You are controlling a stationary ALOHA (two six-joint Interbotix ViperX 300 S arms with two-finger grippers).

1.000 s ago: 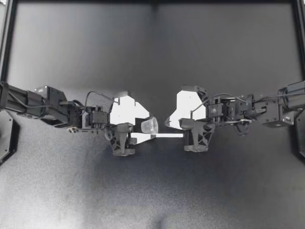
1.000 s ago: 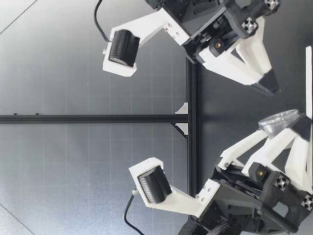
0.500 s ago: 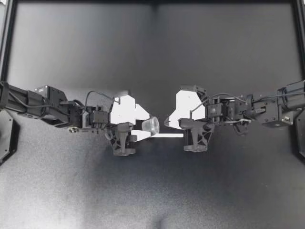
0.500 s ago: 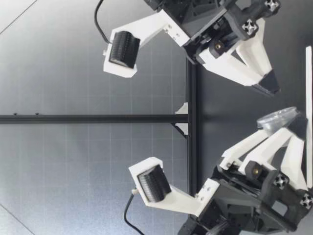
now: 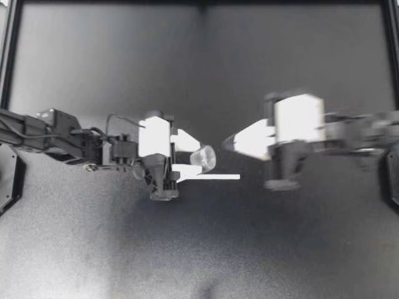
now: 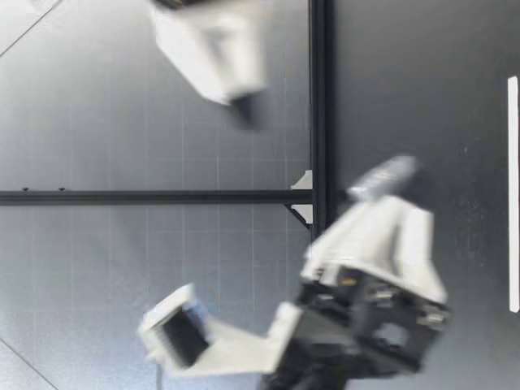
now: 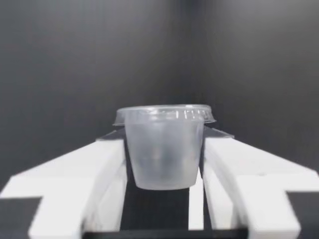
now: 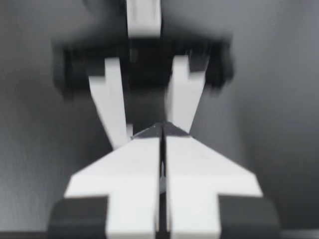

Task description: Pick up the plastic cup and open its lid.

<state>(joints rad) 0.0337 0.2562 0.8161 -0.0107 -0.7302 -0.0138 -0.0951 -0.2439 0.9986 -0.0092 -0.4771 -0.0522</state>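
Items counted: one plastic cup, clear; one lid, fitted on it; two claws, being the left claw and the right claw; one white strip; one dark tabletop.

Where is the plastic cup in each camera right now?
Top view: plastic cup near the centre, between the fingers of my left gripper.
Low view: blurred, at that gripper's fingertips.
Left wrist view: between the fingers, lid on.
Right wrist view: too blurred to tell.
Shared landmark: my left gripper, shut on the cup.
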